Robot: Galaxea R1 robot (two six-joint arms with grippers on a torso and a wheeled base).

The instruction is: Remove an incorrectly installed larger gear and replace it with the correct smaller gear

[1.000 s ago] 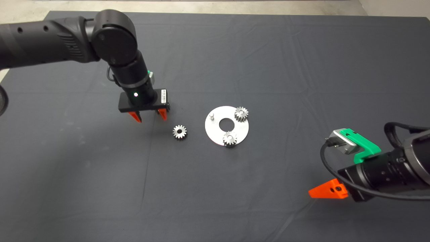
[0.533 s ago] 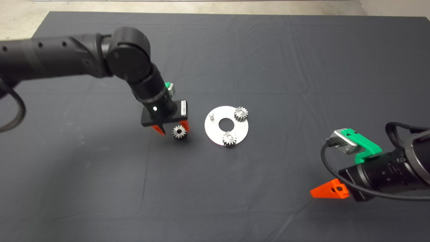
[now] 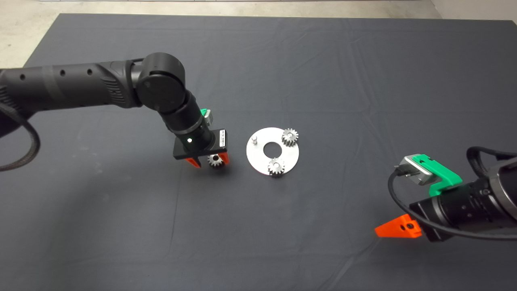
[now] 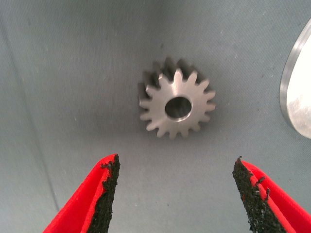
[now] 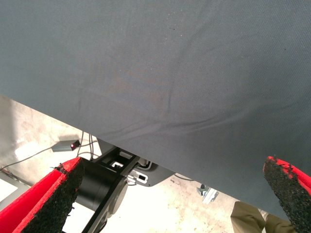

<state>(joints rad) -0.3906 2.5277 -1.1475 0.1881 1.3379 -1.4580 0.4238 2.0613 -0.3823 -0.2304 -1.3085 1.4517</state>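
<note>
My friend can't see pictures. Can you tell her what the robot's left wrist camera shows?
A shiny silver gear with a round centre hole lies flat on the dark mat, between the left gripper's two open red fingers, which are not touching it. The curved rim of a silver metal plate shows at one edge.

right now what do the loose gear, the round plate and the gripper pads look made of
Smaller gear: likely machined steel, bright silver with crisp teeth and a glinting bore. Round plate: seemingly thin sheet metal, pale satin sheen. Left gripper pads: probably black rubber or foam, rough and crumbly against red plastic-looking fingers.
</note>
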